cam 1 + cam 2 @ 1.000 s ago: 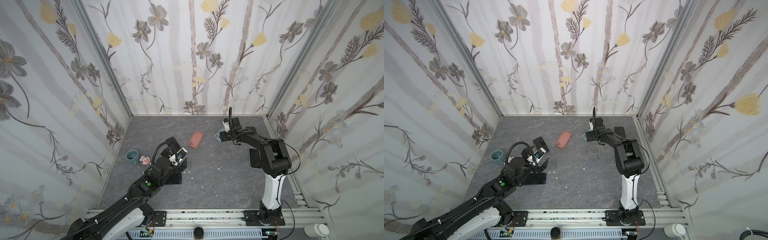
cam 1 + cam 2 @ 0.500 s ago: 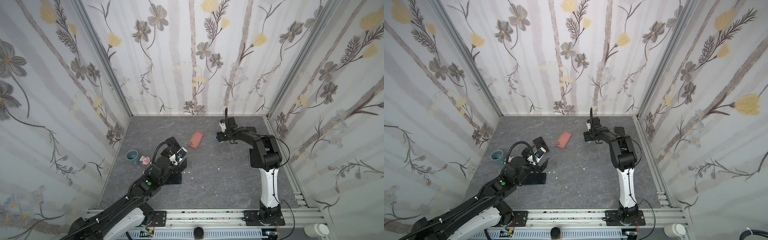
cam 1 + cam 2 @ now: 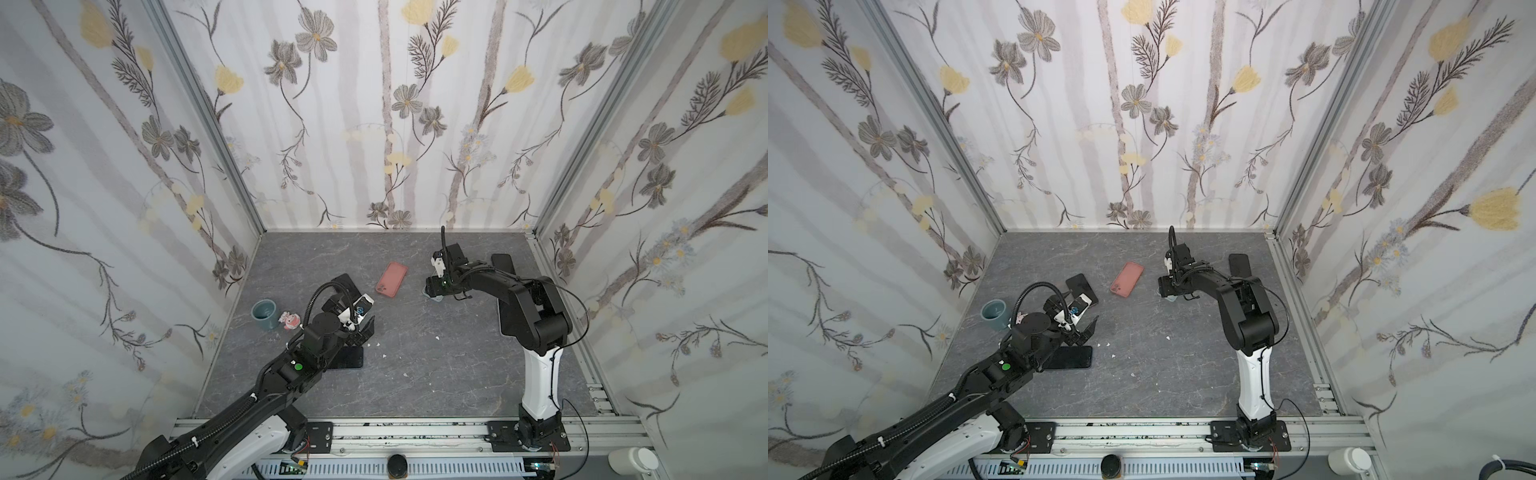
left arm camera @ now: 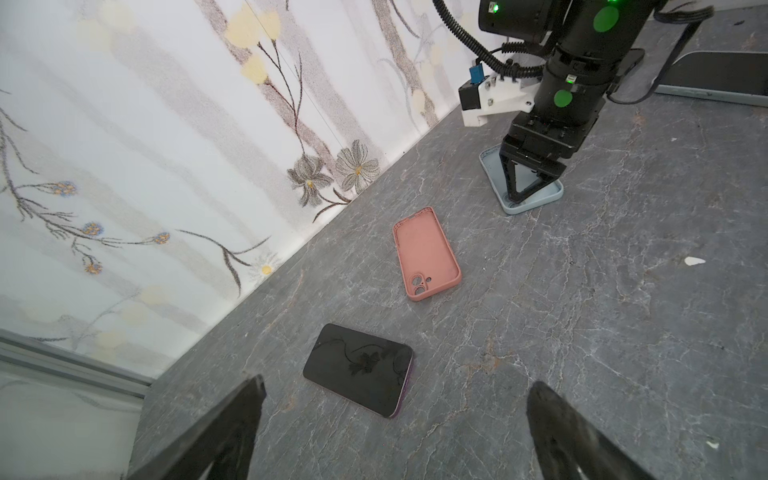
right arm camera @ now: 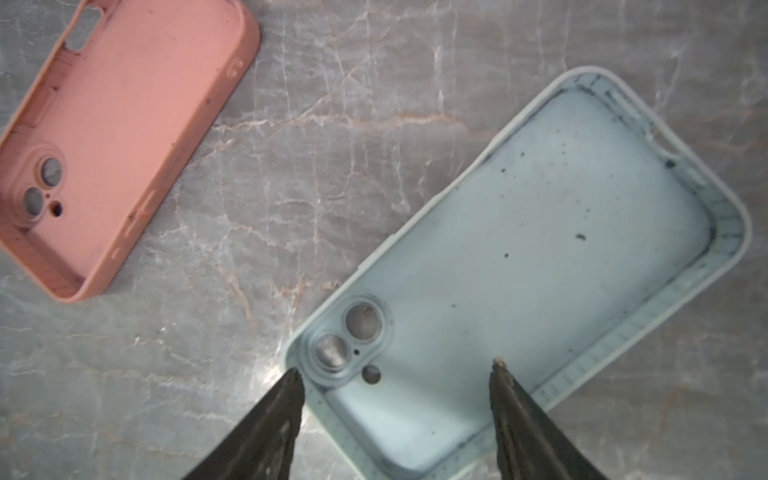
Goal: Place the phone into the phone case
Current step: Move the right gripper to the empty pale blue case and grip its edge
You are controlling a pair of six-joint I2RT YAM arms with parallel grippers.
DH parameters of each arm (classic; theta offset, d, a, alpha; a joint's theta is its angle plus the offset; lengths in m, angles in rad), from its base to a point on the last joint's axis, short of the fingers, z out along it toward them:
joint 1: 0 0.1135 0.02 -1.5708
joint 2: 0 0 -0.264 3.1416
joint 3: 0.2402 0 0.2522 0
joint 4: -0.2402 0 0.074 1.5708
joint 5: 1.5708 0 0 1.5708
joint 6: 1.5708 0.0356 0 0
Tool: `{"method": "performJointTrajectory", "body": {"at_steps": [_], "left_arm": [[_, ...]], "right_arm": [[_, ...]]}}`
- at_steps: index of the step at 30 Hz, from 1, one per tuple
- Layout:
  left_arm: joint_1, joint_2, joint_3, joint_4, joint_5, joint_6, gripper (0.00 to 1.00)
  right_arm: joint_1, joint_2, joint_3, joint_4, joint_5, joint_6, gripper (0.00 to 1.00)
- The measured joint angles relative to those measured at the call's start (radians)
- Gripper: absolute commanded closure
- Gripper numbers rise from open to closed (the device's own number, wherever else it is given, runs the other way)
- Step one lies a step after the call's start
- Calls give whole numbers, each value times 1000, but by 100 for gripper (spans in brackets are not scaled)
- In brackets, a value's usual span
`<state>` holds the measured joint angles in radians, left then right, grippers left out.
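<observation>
A light blue phone case (image 5: 540, 257) lies open side up at the back right of the floor, also seen as the blue case (image 4: 519, 203). My right gripper (image 5: 395, 370) stands open low over its camera-hole end, one fingertip outside the corner, the other over the case's inside; in both top views this gripper (image 3: 432, 289) (image 3: 1165, 287) hides most of the case. A pink case (image 3: 391, 279) (image 3: 1127, 279) (image 4: 427, 253) lies open side up to its left. A black phone (image 4: 359, 370) (image 3: 1081, 286) lies screen up ahead of my open, empty left gripper (image 4: 395, 395) (image 3: 361, 328).
A second dark phone (image 3: 347, 358) (image 3: 1069, 358) lies partly under my left arm. A third phone (image 3: 503, 264) (image 3: 1239, 264) lies near the right wall. A teal cup (image 3: 264, 314) and a small pink figure (image 3: 289, 321) stand by the left wall. White crumbs dot the floor.
My right gripper has moved left and down over the blue case, and its jaws have narrowed a little. The left arm has not moved.
</observation>
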<state>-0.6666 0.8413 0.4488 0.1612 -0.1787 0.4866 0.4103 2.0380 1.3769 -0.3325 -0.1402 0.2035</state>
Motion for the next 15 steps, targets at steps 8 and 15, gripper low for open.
{"method": "performJointTrajectory", "body": {"at_steps": [8, 15], "left_arm": [[0, 21, 0, 0, -2, -10, 0], [1, 23, 0, 0, -12, -8, 0]], "right_arm": [[105, -33, -45, 45, -112, 82, 30], [144, -43, -31, 79, -186, 125, 30]]}}
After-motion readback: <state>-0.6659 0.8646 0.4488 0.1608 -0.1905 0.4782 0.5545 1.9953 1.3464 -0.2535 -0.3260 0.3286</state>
